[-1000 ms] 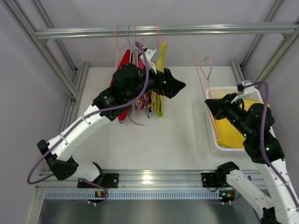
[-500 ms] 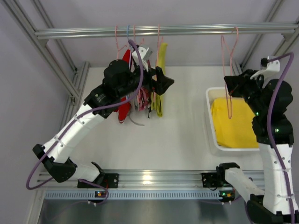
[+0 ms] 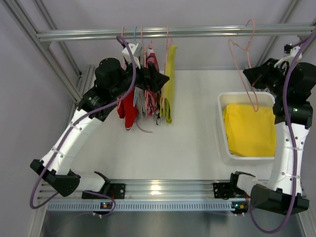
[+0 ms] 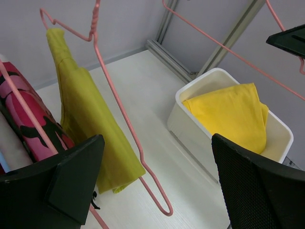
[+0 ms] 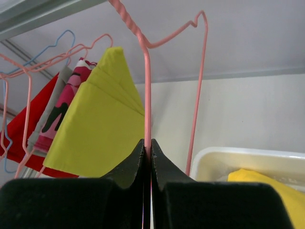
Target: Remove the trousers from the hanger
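In the right claw (image 5: pixel 147 145), the empty hanger (image 5: pixel 147 86) is being pinched, best kept upright; left claw (image 4: pixel 157 162) released.

The top external view looks down from above and behind the arm bases (image 3: pixel 106 190) at the bottom of its frame. It is far enough back to take in the whole tabletop (image 3: pixel 192 148), the rail (image 3: pixel 197 32) along the top and the bin (image 3: pixel 221 129) at right.

The left wrist view sits close behind the left tool (image 4: pixel 157 157) and faces down across the tabletop. It shares the yellow-green trousers (image 4: pixel 86 119) and the bright yellow trousers (image 4: pixel 228 114) in the bin with the overhead view.

The right wrist view looks up along the right tool (image 5: pixel 147 148), very near the pink hanger (image 5: pixel 147 86). The same hanging trousers are at left and the bin rim at lower right.
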`<state>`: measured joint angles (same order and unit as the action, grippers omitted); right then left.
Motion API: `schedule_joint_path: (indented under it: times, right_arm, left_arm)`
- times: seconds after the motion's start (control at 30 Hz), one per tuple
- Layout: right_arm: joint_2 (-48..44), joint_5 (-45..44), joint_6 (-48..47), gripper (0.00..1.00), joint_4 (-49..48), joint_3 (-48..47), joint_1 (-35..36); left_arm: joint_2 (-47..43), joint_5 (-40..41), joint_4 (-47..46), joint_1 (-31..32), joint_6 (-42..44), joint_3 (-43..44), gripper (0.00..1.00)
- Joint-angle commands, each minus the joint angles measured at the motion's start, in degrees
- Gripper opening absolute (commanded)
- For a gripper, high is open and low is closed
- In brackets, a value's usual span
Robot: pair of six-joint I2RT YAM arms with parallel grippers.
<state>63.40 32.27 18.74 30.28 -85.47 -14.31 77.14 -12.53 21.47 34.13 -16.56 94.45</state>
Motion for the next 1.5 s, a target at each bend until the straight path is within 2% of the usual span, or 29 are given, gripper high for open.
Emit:
schedule_joint_path:
  times: [0.0, 0.27, 0.53, 0.7, 0.87, 1.07, 1.17, 1.23, 1.27, 1.3, 1.37, 1.4, 1.47]
  right_arm:
    - [0.14, 3.68, 2.17, 0.0, -8.83, 0.39, -0.64]
    - [3.49, 4.64, 9.11, 0.0, -16.39, 0.66, 0.85]
    - [4.46, -3.26, 10.61, 0.0, -17.18, 3.2, 10.16]
    - [3.05, -11.26, 11.32, 0.0, -19.55, 5.93, 16.22]
    - [2.26, -17.05, 10.61, 0.0, -19.56, 8.56, 19.75]
    - [3.05, -16.8, 9.65, 0.01, -19.3, 9.71, 21.51]
    - [2.7, -16.54, 9.38, 0.09, -19.12, 10.23, 21.51]
    - [2.17, -16.28, 9.38, 0.2, -19.12, 10.5, 21.51]
    - [1.65, -15.75, 9.3, 0.27, -19.12, 10.67, 21.51]
    - [1.3, -15.66, 9.21, 0.42, -18.86, 10.68, 21.51]
    - [0.07, -15.66, 8.94, 0.53, -18.51, 10.94, 21.51]
    - [-0.37, -15.66, 8.68, 0.64, -18.33, 11.03, 21.51]
    - [-1.78, -15.66, 8.33, 0.7, -17.89, 11.03, 21.51]
  left_arm:
    - [-2.17, -1.44, -2.23, -1.08, -1.81, -0.94, 0.99]
    - [-2.0, -2.93, -3.19, -3.45, -5.24, -2.43, 0.99]
    - [-2.17, -2.76, -4.33, -5.04, -7.79, -3.66, 0.99]
    - [-2.61, -2.06, -4.25, -5.56, -8.23, -3.93, 0.99]
    - [-2.7, -1.88, -4.07, -5.91, -8.49, -4.37, 0.99]
    - [-2.17, -2.93, -3.9, -6.27, -9.37, -4.37, 0.98]
    - [-1.21, -4.25, -3.02, -6.36, -9.11, -3.05, 0.96]
    - [-0.59, -4.69, -2.67, -6.27, -8.67, -2.17, 0.95]
    - [-0.33, -4.87, -2.58, -6.27, -8.49, -1.91, 0.94]
    - [0.11, -4.87, -2.23, -6.27, -7.88, -1.47, 0.93]
    - [0.72, -4.87, -1.61, -6.09, -7.44, -0.06, 0.92]
    - [1.16, -4.52, -1.18, -6.01, -7.0, 0.37, 0.91]
    - [1.6, -4.08, -1.08, -5.92, -6.47, 1.43, 0.91]
